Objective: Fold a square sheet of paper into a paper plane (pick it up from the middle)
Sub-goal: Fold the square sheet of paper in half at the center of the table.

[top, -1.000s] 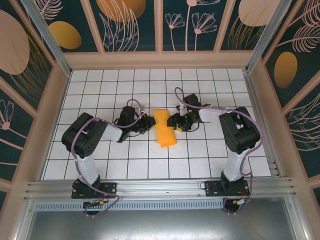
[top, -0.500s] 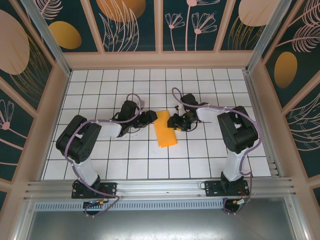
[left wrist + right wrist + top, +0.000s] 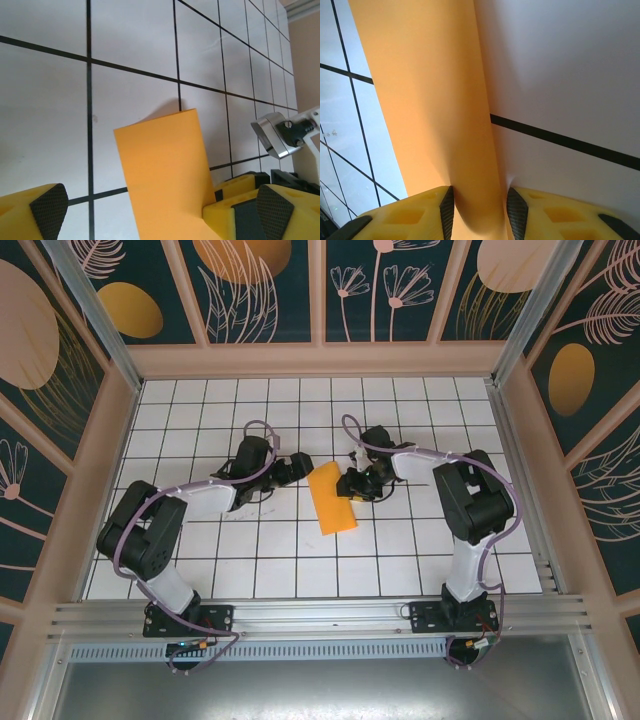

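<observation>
Top external view: the orange paper [image 3: 331, 498] lies on the white tiled tabletop [image 3: 400, 550], about in the middle, between the two arms. It is folded into a long, narrow strip, and it sits a bit crooked, with its far end leaning to the left. The left claw [image 3: 297, 468] is just beside the far left corner of the strip. The right claw [image 3: 350, 483] is at the strip's right edge, near the far end. From the left wrist camera, the left claw is wide apart and grips nothing. One black pad [image 3: 47, 205] is far out to the left over bare tiles and the other is far out to the right, and the paper reaches up between them. A dark shadow falls on the tile behind the paper's far edge. From the right wrist camera, the paper runs down into the gap between the two black pads [image 3: 447, 210]. It touches both pads and bends a little there, so the right claw is closing on the paper.
</observation>
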